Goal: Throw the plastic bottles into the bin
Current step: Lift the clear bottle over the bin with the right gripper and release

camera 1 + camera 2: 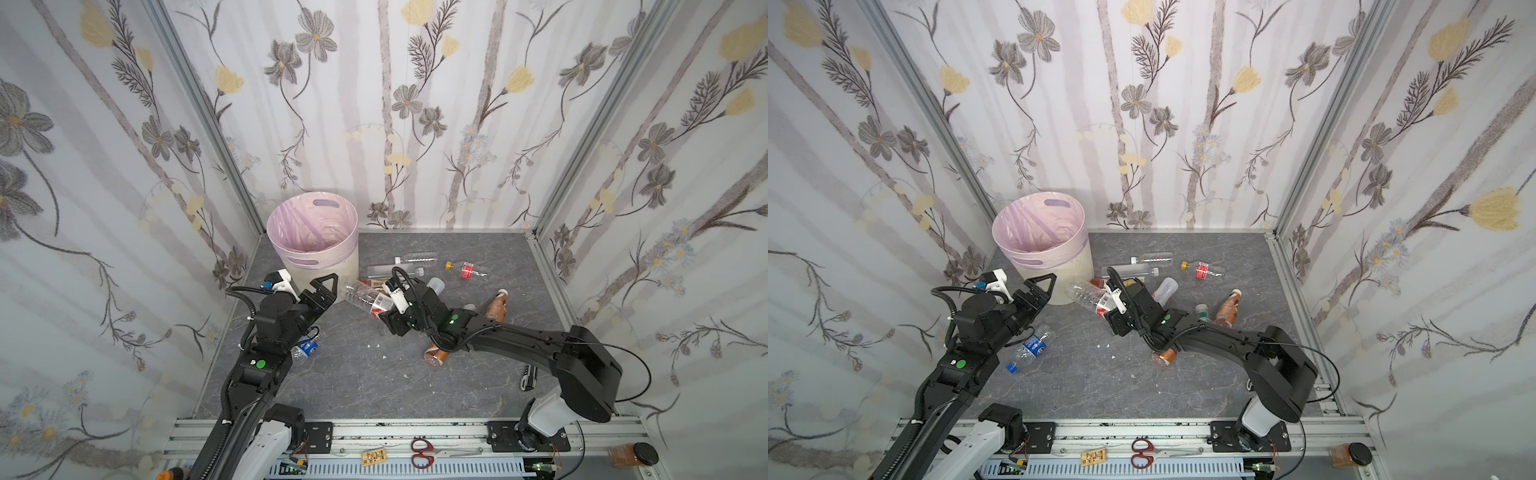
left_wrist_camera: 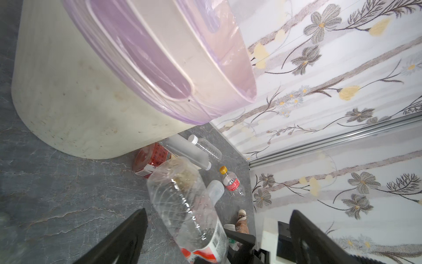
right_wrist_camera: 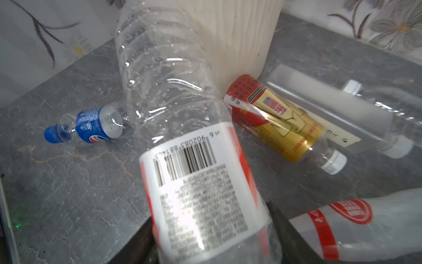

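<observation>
Right wrist view showed the right gripper [image 3: 212, 249] clamped on a clear bottle [image 3: 178, 128] with a white and red label, its ribbed end near the bin [image 3: 239, 34] wall. A gold-labelled bottle [image 3: 274, 118] lay against the bin's foot, with a frosted bottle [image 3: 331, 107] just beyond it. In both top views the left gripper [image 1: 325, 287] hovered just before the bin, its jaws wide apart. A blue-labelled bottle [image 3: 91, 124] lay well clear of the bin.

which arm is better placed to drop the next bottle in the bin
Right. The right gripper is shut on the clear red-labelled bottle beside the bin, while the left gripper hangs open and empty.
</observation>
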